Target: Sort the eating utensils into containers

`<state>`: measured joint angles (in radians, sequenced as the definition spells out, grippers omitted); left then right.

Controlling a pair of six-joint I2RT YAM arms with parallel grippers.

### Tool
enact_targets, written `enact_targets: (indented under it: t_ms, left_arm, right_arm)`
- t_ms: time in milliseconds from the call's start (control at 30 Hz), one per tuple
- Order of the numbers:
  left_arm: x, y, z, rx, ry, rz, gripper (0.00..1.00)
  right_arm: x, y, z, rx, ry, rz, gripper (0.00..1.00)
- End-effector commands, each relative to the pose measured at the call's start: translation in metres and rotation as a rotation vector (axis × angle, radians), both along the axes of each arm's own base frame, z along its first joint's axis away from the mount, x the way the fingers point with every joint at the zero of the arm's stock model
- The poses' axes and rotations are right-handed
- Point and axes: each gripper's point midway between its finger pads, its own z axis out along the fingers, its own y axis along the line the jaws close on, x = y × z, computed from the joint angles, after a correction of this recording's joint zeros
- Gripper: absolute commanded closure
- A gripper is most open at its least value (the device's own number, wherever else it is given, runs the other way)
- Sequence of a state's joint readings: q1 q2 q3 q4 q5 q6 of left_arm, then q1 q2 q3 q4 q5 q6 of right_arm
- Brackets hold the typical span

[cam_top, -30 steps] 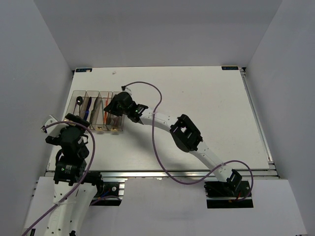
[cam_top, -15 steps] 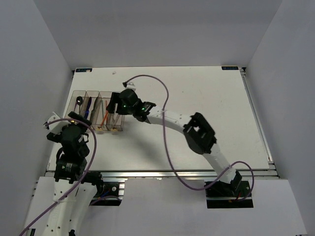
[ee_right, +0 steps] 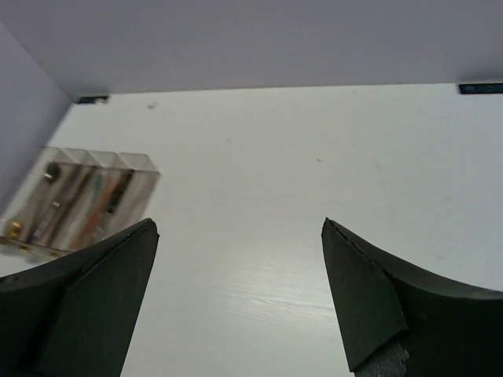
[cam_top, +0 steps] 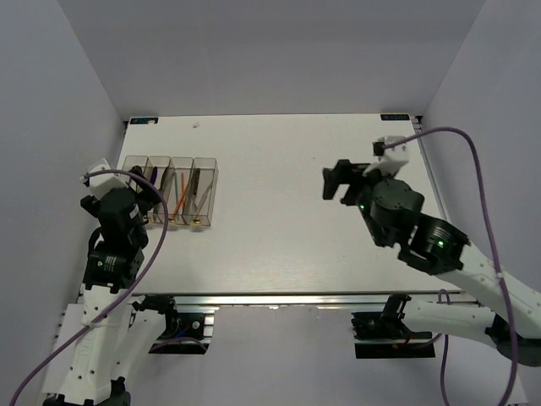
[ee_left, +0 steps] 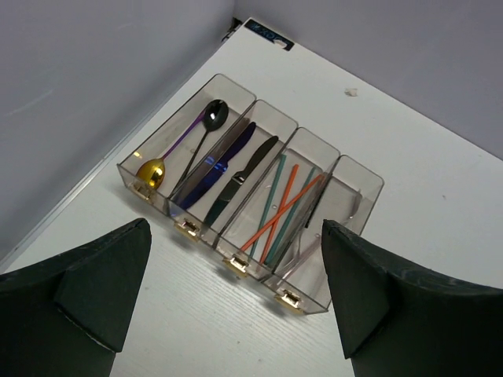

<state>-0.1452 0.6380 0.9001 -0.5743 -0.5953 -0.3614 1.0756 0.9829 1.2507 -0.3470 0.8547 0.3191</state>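
The containers (cam_top: 205,165) are four joined clear smoky bins at the table's left. In the left wrist view the containers (ee_left: 358,170) hold, from left to right: a gold-bowled purple spoon (ee_left: 154,170) and a black spoon (ee_left: 214,115); a blue knife (ee_left: 223,161) and a black knife (ee_left: 247,171); crossed orange-red chopsticks (ee_left: 289,206) and teal chopsticks (ee_left: 272,196); and pale forks (ee_left: 316,247). My left gripper (cam_top: 145,196) hangs open above the bins' near ends, nothing between its fingers (ee_left: 86,275). My right gripper (cam_top: 338,182) is open and empty over the right half of the table, far from the containers (ee_right: 78,196).
The white table (cam_top: 279,228) is walled by grey panels at the back and on both sides. A purple cable (cam_top: 473,161) loops over the right arm. Black corner markers sit at the table's far corners (cam_top: 399,117).
My right gripper opened above the right-hand bins, then the arm swung back to the right half of the table. The left arm rose and turned toward the bins.
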Motion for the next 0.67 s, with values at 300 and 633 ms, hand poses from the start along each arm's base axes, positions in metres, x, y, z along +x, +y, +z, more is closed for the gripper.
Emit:
enact_targets:
  t_ms: [300, 633]
  left_arm:
    - [-0.016, -0.016, -0.011, 0.024, 0.052, -0.139, 0.02]
    - [-0.015, -0.021, -0.018, 0.009, 0.037, -0.161, 0.02]
  right_arm:
    - [-0.05, -0.107, -0.087, -0.173, 0.14, -0.091, 0.11]
    - [-0.048, -0.106, -0.091, -0.169, 0.146, -0.106, 0.1]
